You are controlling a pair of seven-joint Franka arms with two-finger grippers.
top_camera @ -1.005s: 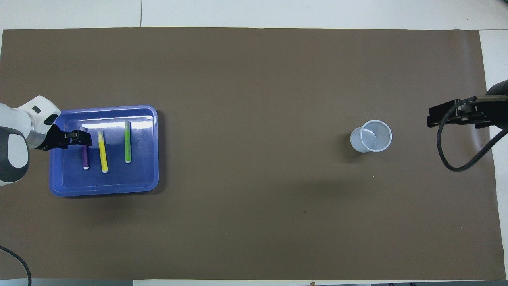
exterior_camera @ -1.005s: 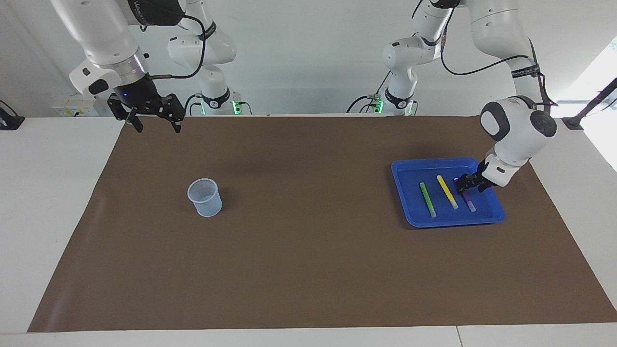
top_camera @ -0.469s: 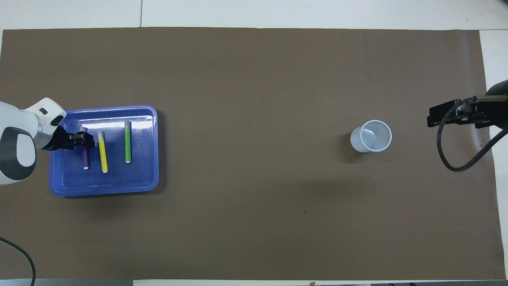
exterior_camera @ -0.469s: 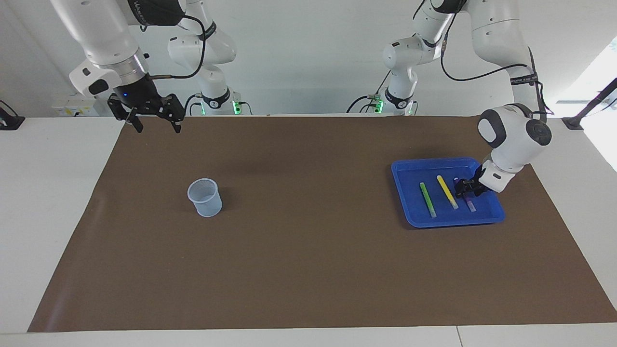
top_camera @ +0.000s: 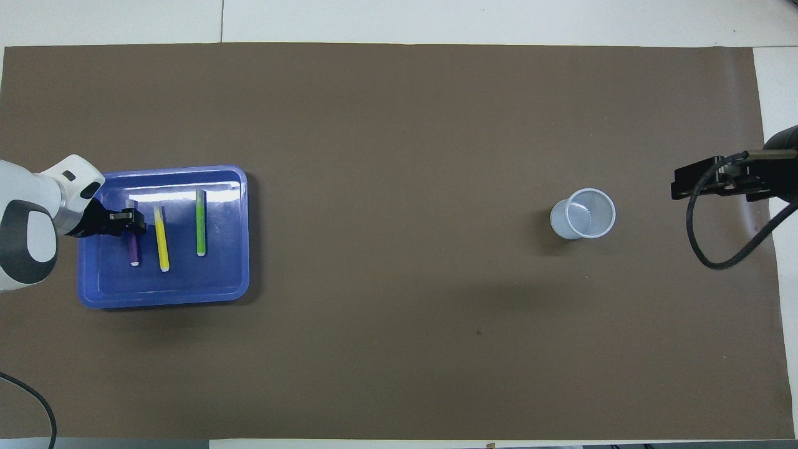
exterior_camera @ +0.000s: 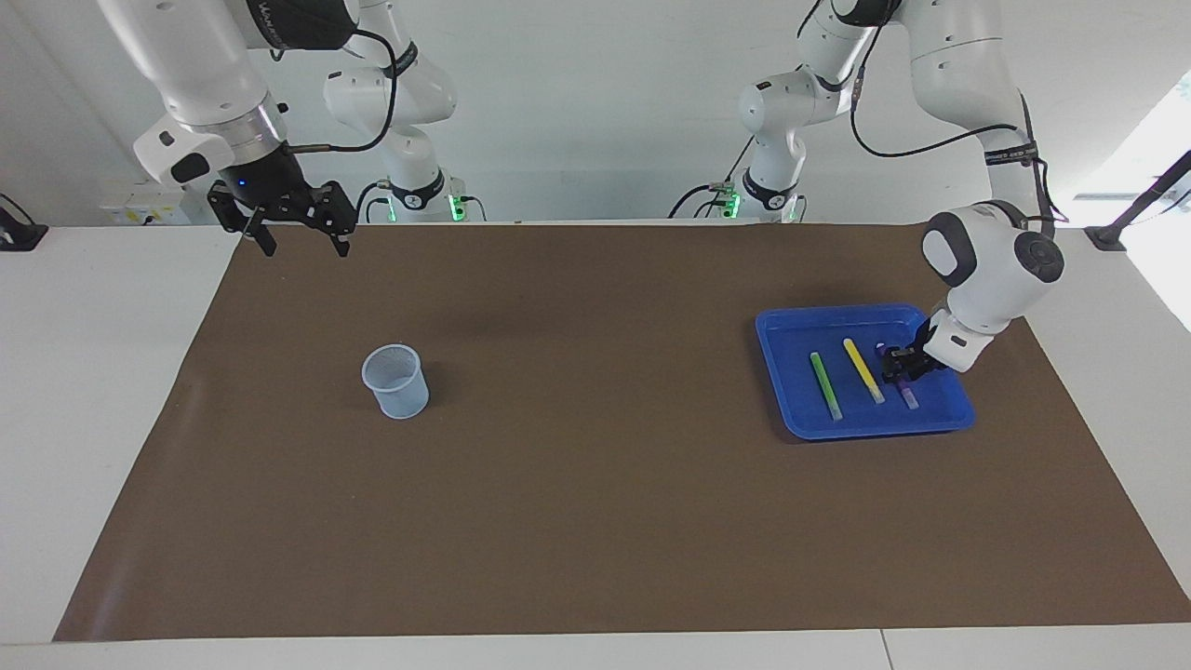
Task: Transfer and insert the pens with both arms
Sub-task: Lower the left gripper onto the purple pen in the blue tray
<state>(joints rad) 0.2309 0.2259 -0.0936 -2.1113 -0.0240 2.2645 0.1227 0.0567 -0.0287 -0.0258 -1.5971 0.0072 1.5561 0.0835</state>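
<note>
Three pens lie side by side in a blue tray [exterior_camera: 791, 400] at the left arm's end of the table: green [exterior_camera: 824, 384], yellow [exterior_camera: 863, 369] and purple [exterior_camera: 907, 395]. In the overhead view they are green [top_camera: 201, 222], yellow [top_camera: 161, 240] and purple [top_camera: 133, 249]. My left gripper [exterior_camera: 901, 366] is down in the tray at the purple pen's middle, which still lies flat; it also shows from overhead [top_camera: 133, 222]. My right gripper [exterior_camera: 303, 244] is open and empty, and waits raised over the mat's edge at the right arm's end.
A translucent plastic cup [exterior_camera: 395, 380] stands upright on the brown mat toward the right arm's end; it also shows in the overhead view [top_camera: 583, 214]. A black cable hangs from the right wrist [top_camera: 717, 249]. Two smaller robot bases stand at the table's robot-side edge.
My left gripper has come lower. The pens, the cup and the right arm have not moved.
</note>
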